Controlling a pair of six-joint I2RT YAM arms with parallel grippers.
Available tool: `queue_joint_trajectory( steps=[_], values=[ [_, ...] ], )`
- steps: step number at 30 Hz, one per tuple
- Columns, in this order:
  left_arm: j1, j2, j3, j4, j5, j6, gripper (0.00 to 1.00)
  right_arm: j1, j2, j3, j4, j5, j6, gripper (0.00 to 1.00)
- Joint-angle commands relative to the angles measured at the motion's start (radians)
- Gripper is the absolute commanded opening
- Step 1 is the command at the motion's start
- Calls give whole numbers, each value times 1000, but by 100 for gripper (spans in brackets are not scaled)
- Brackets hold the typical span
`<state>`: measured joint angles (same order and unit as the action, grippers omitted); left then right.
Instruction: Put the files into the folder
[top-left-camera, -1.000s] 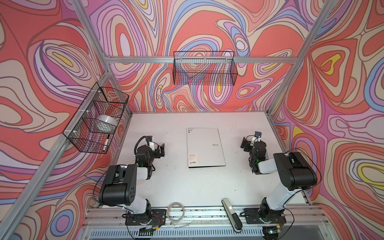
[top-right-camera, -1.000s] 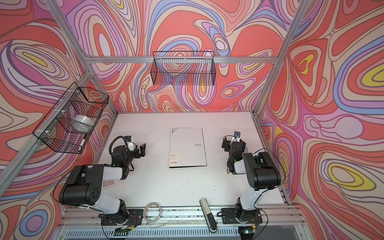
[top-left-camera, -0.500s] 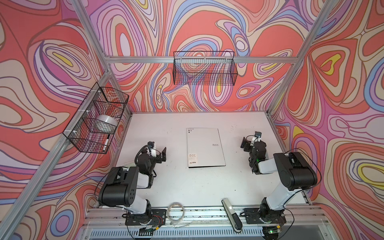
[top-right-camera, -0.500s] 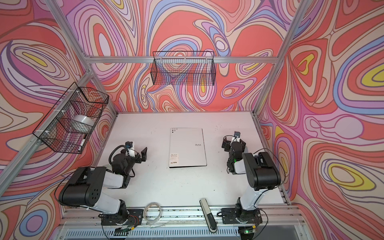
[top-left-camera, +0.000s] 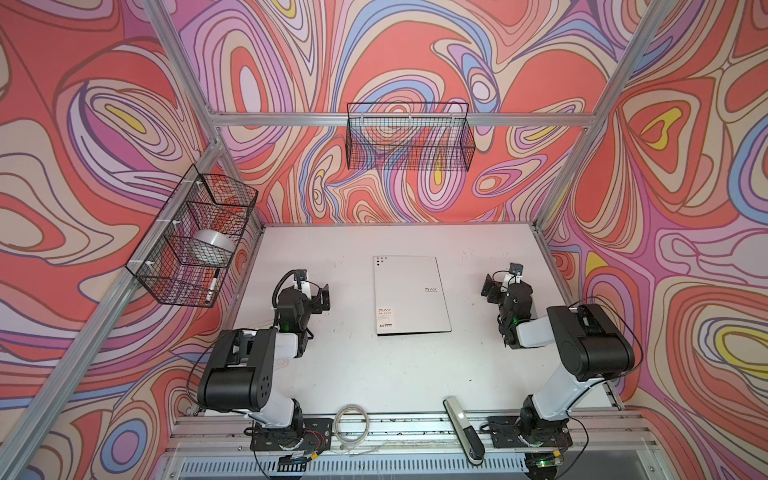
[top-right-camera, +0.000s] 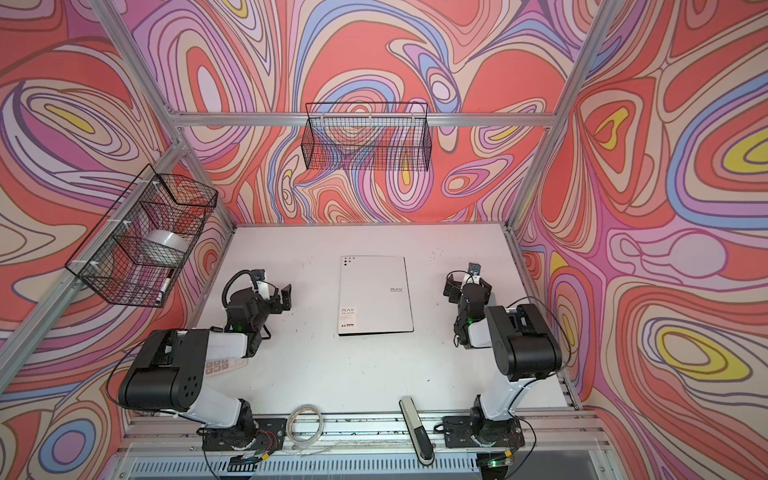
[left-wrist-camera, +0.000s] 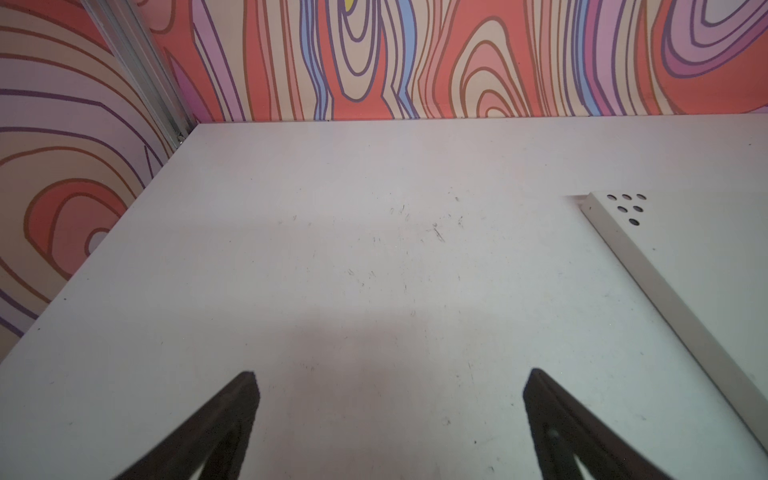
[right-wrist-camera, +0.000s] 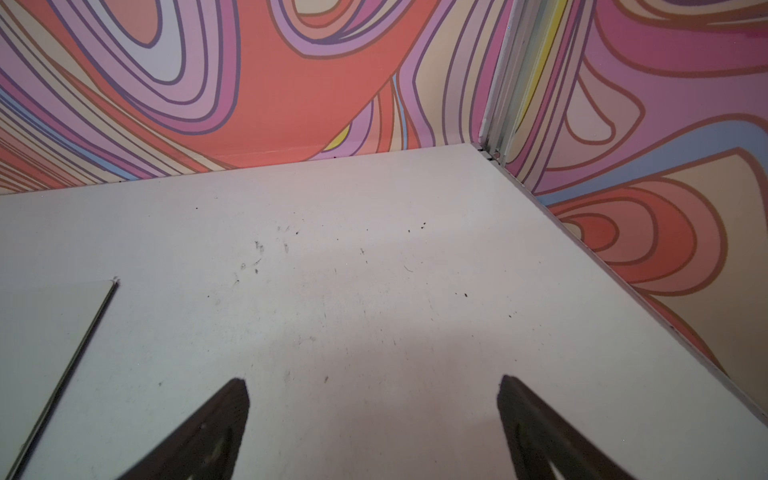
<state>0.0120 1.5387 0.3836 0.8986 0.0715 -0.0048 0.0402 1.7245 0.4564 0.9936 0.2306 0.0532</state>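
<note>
While shut flat on the table (top-left-camera: 374, 374), folder (top-left-camera: 411, 297): between both grippers, touching neither, RAY cover up
dotted corner (left-wrist-camera: 627, 205): far end, on the left gripper's side
left gripper (top-left-camera: 322, 297): jaws spread wide, empty; folder near on its right
right gripper (top-left-camera: 489, 289): jaws spread wide, empty; folder near on its left
files: cannot tell where they are

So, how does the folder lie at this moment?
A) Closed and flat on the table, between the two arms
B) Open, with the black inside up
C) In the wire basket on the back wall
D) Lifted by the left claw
A: the folder lies closed, white cover up, flat on the table, apart from the open left claw and the open right claw.
</note>
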Motion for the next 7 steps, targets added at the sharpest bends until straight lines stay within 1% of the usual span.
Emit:
queue_joint_trajectory(
  steps=[1,7],
  values=[
    [2,2,-4,-20,-14,-10,100,-4,-2,1,-6,-6,-5,98],
    [2,0,-5,-22,-16,-9,100,-3,-2,0,-6,-6,-4,98]
  ],
)
